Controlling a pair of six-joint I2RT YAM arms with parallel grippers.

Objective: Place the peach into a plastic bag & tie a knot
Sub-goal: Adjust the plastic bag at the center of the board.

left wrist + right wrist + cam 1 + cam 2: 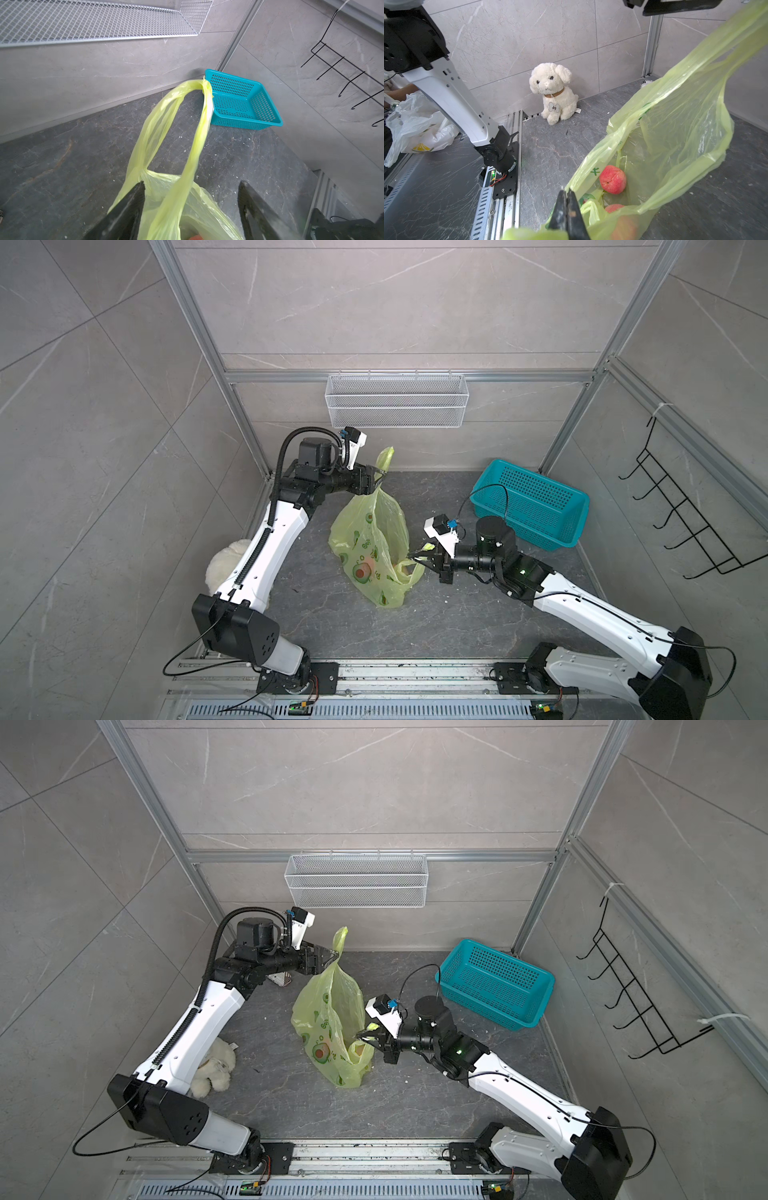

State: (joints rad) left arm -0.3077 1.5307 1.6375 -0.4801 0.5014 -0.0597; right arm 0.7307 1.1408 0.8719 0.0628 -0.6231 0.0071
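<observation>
**Bag stretched between two grippers, peach inside**

The plastic bag (pixel 374 539) (pixel 328 1019) stands on the dark stone floor (pixel 415 626). It is apart from the teal perforated basket (pixel 536 506) (pixel 498 982), on the basket's side that faces the plush dog (pixel 214 1069) (pixel 554 91). The bag's mouth is pulled open and its handles are untied.

The left gripper (pixel 376 480) (pixel 192 182) is held high over the bag, farther from the basket than the right one. Its jaws stand well apart. One handle loop (pixel 195 133) (pixel 386 458) runs up between them, and the plastic lies against one finger (pixel 128 207). Whether that finger bears the bag's weight cannot be told.

The right gripper (pixel 415 558) (pixel 566 192) is also held high, between the bag and the basket. Its jaws are pressed together on a fold of yellow-green plastic at the bag's rim.

In the right wrist view a pink-red peach (pixel 612 179) lies at the bottom of the bag. A second peach (pixel 613 207) lies just beside it, partly hidden by the plastic. The basket rests against the back corner of the floor, upright and flat on its base.
</observation>
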